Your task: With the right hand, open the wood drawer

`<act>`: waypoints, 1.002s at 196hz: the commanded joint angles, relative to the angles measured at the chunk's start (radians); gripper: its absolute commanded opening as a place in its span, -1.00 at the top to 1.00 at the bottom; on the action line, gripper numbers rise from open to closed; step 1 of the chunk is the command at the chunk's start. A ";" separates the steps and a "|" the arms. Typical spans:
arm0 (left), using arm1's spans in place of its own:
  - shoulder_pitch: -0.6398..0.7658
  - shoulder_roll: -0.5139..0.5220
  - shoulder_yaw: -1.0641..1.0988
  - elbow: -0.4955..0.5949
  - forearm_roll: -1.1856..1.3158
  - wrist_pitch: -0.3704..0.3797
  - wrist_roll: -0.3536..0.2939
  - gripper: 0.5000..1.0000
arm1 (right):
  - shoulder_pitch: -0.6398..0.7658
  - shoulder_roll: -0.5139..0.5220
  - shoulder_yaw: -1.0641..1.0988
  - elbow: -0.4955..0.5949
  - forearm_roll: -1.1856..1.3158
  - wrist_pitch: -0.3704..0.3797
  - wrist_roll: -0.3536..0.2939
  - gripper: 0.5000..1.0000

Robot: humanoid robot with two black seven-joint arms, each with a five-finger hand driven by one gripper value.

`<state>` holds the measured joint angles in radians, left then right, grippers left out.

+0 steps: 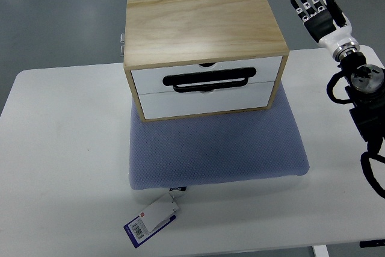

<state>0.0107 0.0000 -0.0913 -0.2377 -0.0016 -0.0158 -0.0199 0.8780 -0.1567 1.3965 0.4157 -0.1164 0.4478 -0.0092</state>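
Note:
A light wood box (201, 19) with two white-fronted drawers stands on a blue-grey cushion (216, 148). The upper drawer (207, 72) carries a black loop handle (207, 80); the lower drawer (204, 102) sits under it. Both drawers look closed. My right hand (316, 5) is raised at the upper right, well to the right of the box and apart from it. Its fingers are spread, pointing away, and hold nothing. The left arm does not show.
The cushion lies on a white table (60, 148) and has a white and blue tag (153, 219) hanging at its front edge. Grey floor lies beyond the table. Black cables (352, 97) run along my right forearm.

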 commanded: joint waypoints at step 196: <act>-0.012 0.000 0.002 -0.009 0.003 -0.013 0.000 -1.00 | 1.081 -0.233 -1.525 0.561 -0.137 0.163 -0.468 -0.78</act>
<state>-0.0016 0.0000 -0.0903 -0.2468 0.0019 -0.0293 -0.0198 1.8746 -0.3687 -0.0521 0.8440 -0.2594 0.5972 -0.4070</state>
